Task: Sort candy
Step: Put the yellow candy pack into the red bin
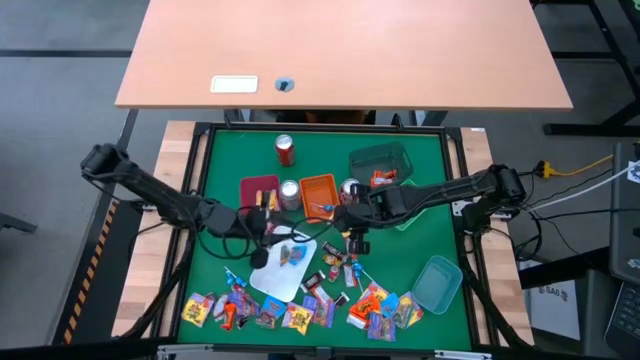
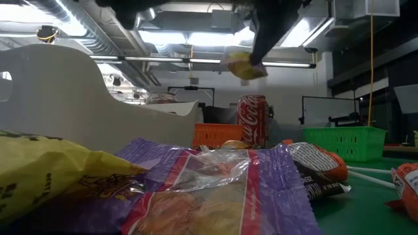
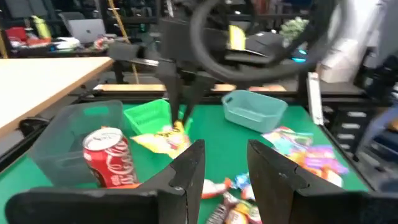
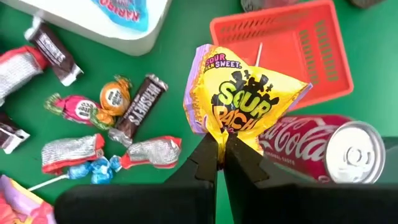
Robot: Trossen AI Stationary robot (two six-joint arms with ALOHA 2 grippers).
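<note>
My right gripper (image 4: 221, 144) is shut on a yellow Sour Patch candy packet (image 4: 245, 99). It holds the packet above the table near the orange tray (image 4: 286, 43) and a Coca-Cola can (image 4: 323, 149). The low view shows the packet (image 2: 243, 65) up in the air. My left gripper (image 3: 227, 168) is open with nothing between its fingers. It points level toward the right gripper and the packet (image 3: 165, 138), left of the table's middle (image 1: 272, 228). Loose candy (image 1: 300, 310) lies along the near edge. My right gripper pinches the packet's crimped end (image 4: 221, 134) between its two fingertips, coming from above and slanting down. The packet is lifted clear of the table and spreads out below the fingers.
A dark red tray (image 1: 258, 190), a dark green tray (image 1: 380, 160), a teal tray (image 1: 437, 283) and a white tray (image 1: 283, 268) stand on the green mat. There are cans at the back (image 1: 285, 150) and by the orange tray (image 1: 290, 192). More sweets (image 4: 130, 109) lie below the right gripper.
</note>
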